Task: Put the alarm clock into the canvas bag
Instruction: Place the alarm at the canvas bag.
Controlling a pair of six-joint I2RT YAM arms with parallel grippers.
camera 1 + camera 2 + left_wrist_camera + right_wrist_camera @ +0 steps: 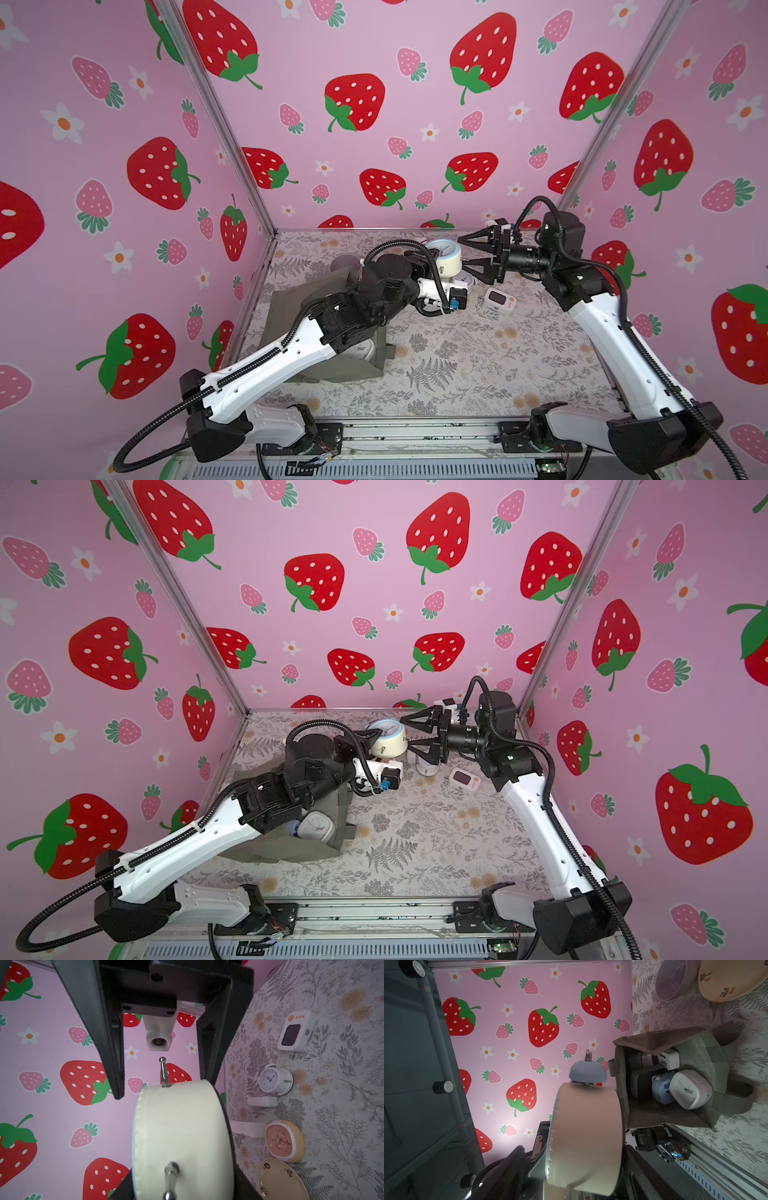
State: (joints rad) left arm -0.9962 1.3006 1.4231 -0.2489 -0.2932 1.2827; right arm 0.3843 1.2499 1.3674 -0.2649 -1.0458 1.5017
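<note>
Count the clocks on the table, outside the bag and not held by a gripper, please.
3: a white digital clock, a white round bell clock near it, and an orange-faced clock next to the plate. Others may be hidden.

Both top views look down from high above the near edge toward the far wall and cover the whole table. The left wrist view sits close against the alarm clock, facing right, straight at the right wrist camera. The right wrist view, equally close to the same clock, faces left toward the canvas bag.
</note>
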